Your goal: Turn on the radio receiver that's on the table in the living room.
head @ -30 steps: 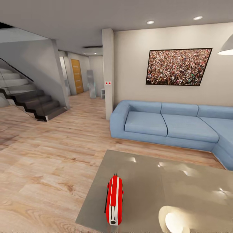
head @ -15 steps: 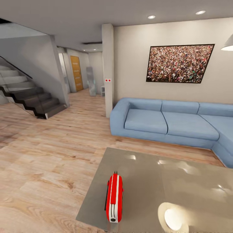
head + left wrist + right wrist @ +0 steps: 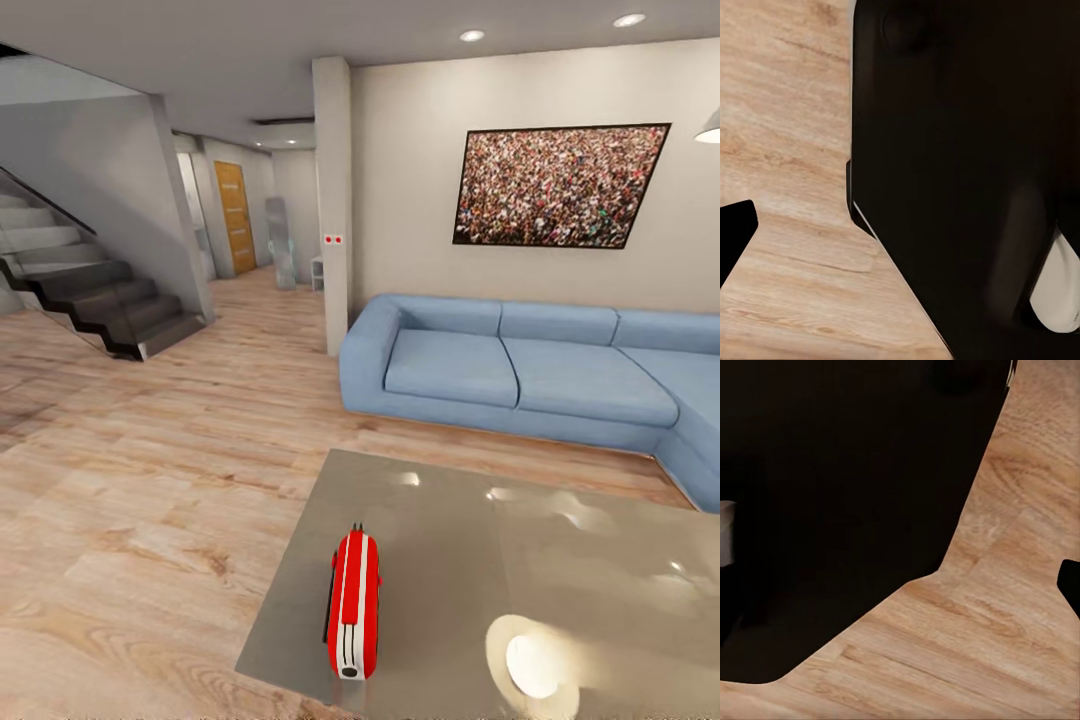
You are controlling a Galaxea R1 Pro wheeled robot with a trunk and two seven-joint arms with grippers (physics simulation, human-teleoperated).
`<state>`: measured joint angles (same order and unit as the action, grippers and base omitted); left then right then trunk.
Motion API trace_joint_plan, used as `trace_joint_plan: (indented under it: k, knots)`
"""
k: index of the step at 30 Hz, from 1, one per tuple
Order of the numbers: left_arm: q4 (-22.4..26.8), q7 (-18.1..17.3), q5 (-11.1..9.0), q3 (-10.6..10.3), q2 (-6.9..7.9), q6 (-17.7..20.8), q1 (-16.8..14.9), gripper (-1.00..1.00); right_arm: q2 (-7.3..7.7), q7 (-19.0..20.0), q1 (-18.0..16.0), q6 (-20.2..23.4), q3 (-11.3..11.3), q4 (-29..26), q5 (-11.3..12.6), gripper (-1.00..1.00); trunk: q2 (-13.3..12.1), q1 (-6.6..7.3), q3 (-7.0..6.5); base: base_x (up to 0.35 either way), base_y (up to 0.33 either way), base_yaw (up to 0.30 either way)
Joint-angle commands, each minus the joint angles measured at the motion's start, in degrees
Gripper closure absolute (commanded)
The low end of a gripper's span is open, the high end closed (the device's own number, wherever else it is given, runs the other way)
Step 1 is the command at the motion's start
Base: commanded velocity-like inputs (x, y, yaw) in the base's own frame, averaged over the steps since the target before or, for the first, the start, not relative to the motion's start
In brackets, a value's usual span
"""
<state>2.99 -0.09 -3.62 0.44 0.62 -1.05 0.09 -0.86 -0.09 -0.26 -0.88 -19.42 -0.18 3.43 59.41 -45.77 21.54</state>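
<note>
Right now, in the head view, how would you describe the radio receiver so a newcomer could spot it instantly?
Find the long blue sofa under the framed crowd picture; in front of it lies a low table with a glossy grey-brown top. Near that table's near-left corner lies the radio receiver, a bright-red oblong box with white stripes, the only object on the tabletop.

in the left wrist view, a broad matte black body panel [image 3: 960, 172] of the robot has a smooth, flat surface and a straight slanted edge lined by a thin pale seam. a shallow round dimple sits near one corner, and a rounded white cap [image 3: 1057, 296] curves out at another. a small black tip [image 3: 733, 229] pokes in from the picture's edge. in the right wrist view, a large flat black body shell [image 3: 847, 502] has angular, straight-cut edges, a small pale grey patch [image 3: 726, 532] at its side, and another black tip [image 3: 1071, 581] at the edge.
</note>
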Motion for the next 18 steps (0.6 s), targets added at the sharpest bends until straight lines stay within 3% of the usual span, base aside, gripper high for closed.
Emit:
trace_joint_plan:
  k: [1,18]
  knots:
    - [0.00,0.00,-0.01,0.00,0.00,0.00,0.00,-1.00,-0.01,0.00,0.00,0.00,0.00,0.00,0.00,-1.00,0.00,0.00,0.10,0.000,0.000,0.000]
    - [0.00,0.00,0.00,0.00,0.00,0.00,0.00,-1.00,0.07,0.00,0.00,0.00,0.00,0.00,0.00,-1.00,0.00,0.00,1.68,0.000,0.000,0.000]
